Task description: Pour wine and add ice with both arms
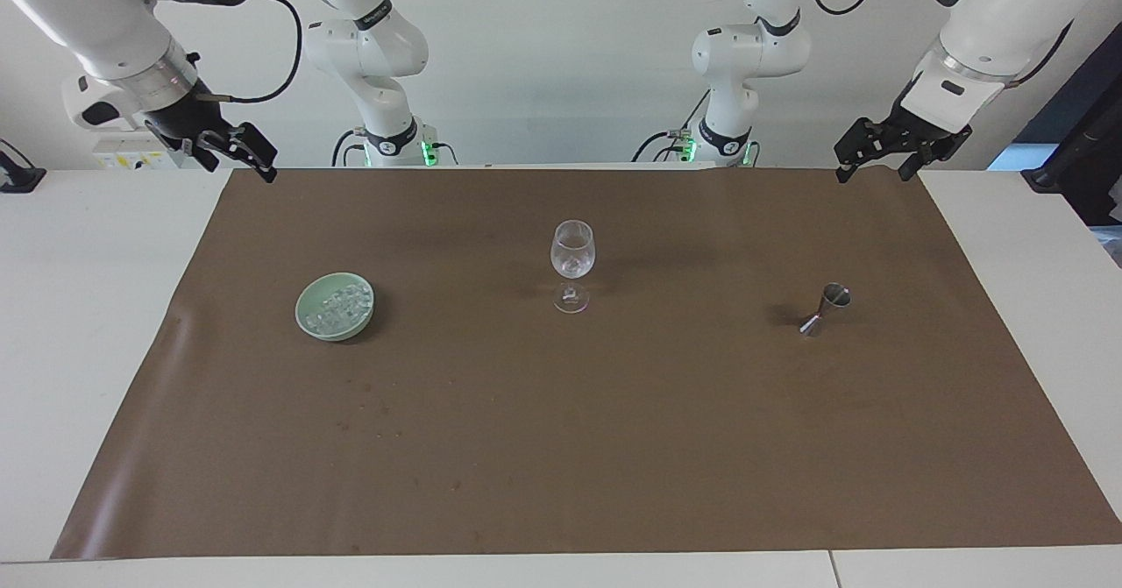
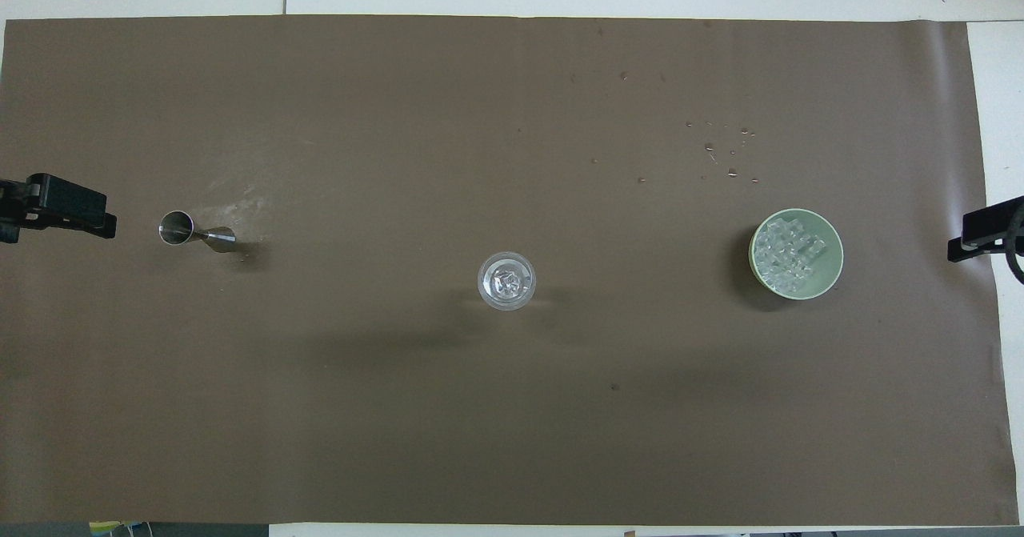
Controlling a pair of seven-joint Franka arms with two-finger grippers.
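Facing view: brown mat [image 1: 578, 448] bearing, in descending size, right gripper [image 1: 230, 150] and left gripper [image 1: 877, 152], both raised over the mat's robot-side corners with fingers apart and empty, green bowl [image 1: 308, 323] holding the ice [image 1: 344, 305], wine glass [image 1: 572, 265], and jigger [image 1: 825, 308].

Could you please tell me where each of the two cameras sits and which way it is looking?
Facing view: high across the table, looking back at the robots; both arms show, cut off at the top, right tool and left tool raised over the mat's corners.
Overhead view: high above the table's middle, looking steeply down; only tool tips show at the edges.
Shared: wine glass, bowl of ice, and metal measuring cup, mirrored half a turn.
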